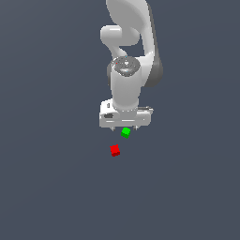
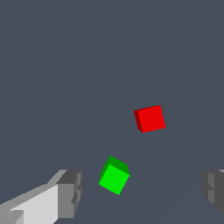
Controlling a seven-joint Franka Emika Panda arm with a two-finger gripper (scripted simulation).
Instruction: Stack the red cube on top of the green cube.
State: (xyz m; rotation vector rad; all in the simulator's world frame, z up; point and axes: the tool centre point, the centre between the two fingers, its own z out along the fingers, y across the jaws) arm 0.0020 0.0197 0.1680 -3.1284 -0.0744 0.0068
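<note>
My gripper [image 1: 124, 127] is spread wide, holding nothing, hanging above the counter [image 1: 56, 187]. The green cube [image 2: 114, 175] sits on the counter between my fingers [image 2: 70, 192], touching neither. The red cube [image 2: 150, 118] lies near it, apart, outside the fingers. Not stacked yet.

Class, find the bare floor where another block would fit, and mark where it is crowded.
Bare grey floor surrounds the red cube on its outer sides. It is crowded only around the green cube, near the open end effector.
</note>
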